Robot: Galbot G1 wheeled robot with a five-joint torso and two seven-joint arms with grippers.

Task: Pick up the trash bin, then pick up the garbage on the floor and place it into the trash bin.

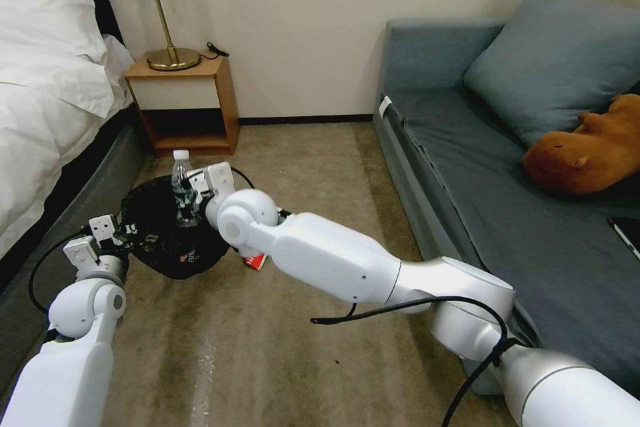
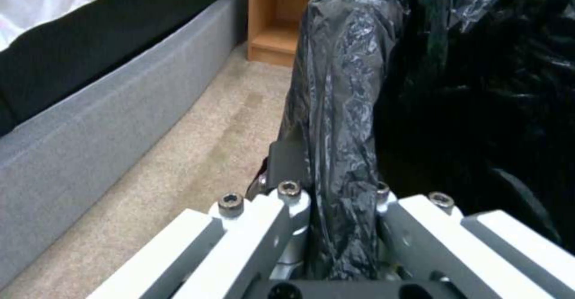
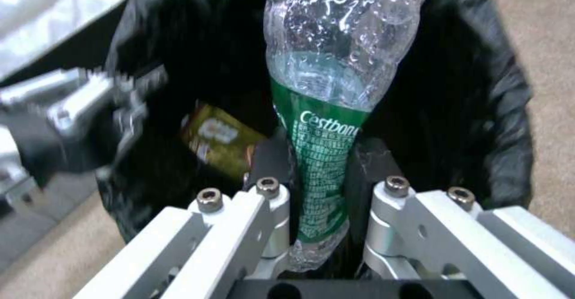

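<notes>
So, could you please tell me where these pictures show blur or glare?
Right wrist view: the left gripper is smeared, while the bottle in the right gripper stays crisp. Left wrist view: soft, with sheen on the trash bin bag. Head view: sharp, evenly lit, straight edges bowed.

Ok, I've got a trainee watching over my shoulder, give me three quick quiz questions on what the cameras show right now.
1. True or false: the right gripper is shut on the bottle, holding it above the open mouth of the trash bin.
2. What does the left gripper clamp?
A. the bin's bag-covered rim
B. the lamp on the nightstand
C. the bed's white sheet
3. Fill in: a red-and-white packet lies on the ____, beside the bin and partly under the right arm.

Key
1. True; the fingers squeeze the bottle's green label.
2. A; crinkled black plastic runs between the fingers.
3. Carpet.
</notes>
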